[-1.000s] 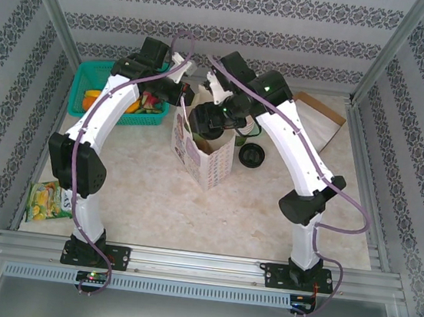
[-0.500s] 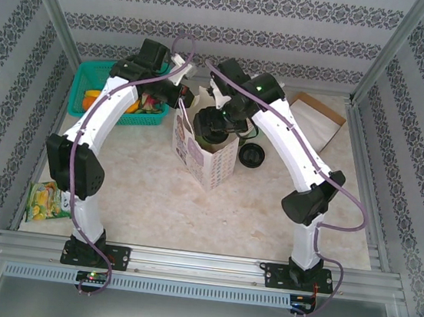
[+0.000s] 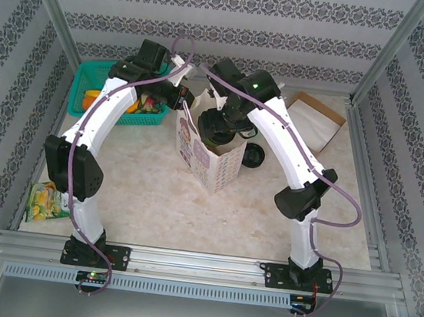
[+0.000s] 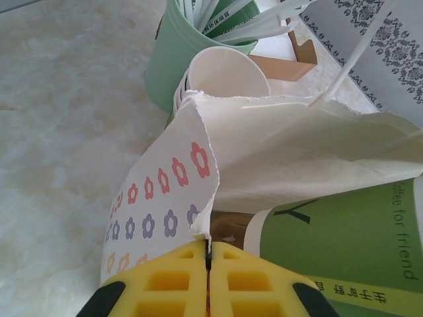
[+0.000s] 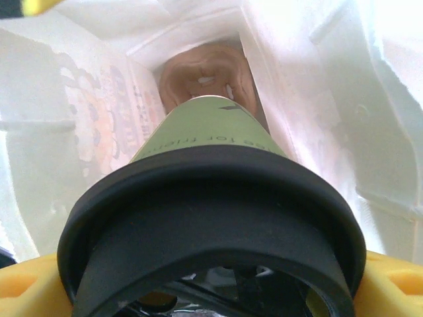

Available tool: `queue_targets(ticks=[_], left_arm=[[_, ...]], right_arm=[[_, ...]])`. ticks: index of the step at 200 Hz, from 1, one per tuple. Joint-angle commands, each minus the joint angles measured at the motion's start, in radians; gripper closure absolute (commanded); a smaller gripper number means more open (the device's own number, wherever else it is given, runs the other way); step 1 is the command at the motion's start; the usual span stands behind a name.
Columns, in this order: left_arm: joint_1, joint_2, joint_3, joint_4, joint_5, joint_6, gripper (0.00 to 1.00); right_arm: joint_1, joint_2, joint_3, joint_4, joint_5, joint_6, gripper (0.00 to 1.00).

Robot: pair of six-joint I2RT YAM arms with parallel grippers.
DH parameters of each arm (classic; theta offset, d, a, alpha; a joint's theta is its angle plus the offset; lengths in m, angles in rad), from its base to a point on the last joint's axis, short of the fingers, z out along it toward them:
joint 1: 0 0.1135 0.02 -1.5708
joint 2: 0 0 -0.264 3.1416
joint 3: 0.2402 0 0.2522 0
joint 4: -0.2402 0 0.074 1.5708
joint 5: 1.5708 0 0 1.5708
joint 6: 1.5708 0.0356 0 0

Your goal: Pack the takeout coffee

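The takeout coffee (image 5: 205,129), where is it found?
— It is seen in the middle of the right wrist view. It is gripped near its black lid (image 5: 211,218) between the yellow fingers (image 5: 26,287) of the right end effector (image 3: 218,123). Its green base is pointed down into the open mouth of the paper bag (image 3: 211,162). (Whether the base is touching the bag's floor cannot be told.)

And in the overhead view?
— The bag is stood upright on the table (image 3: 154,190), just above the centre of the frame, with the right end effector held over its opening.

How is the bag held?
— Its flower-printed rim is pinched by the left end effector (image 4: 208,259), whose pads are pressed together on the paper at the bottom of the left wrist view. The cup's green side is seen at the lower right there.

What else is noted?
— A pale green tumbler of straws (image 4: 175,59) and a stack of cream cups (image 4: 228,76) are seen beyond the bag, at the top of that view. A teal basket (image 3: 81,88) is seen at the upper left of the overhead frame.
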State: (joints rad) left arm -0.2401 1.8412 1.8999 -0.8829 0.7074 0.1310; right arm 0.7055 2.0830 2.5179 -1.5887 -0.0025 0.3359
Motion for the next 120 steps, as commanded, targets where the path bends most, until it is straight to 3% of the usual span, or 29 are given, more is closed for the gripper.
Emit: queue_targets(ticks=[1,38,72,120], left_arm=[[0.009,-0.042,-0.007,-0.005,0.031,0.004,0.92],[0.010,-0.051,-0.014,-0.002,0.015,-0.020,0.92],[0.010,-0.074,-0.035,0.008,0.001,-0.028,0.99],[0.010,-0.097,-0.045,0.019,-0.017,-0.061,1.00]], right_arm=[[0.016,0.027,0.029,-0.089,0.039,-0.027,0.36],[0.038,0.046,0.032,-0.171,0.050,-0.018,0.36],[0.048,0.048,0.030,-0.224,0.076,0.011,0.37],[0.055,0.008,-0.075,-0.225,0.054,0.031,0.38]])
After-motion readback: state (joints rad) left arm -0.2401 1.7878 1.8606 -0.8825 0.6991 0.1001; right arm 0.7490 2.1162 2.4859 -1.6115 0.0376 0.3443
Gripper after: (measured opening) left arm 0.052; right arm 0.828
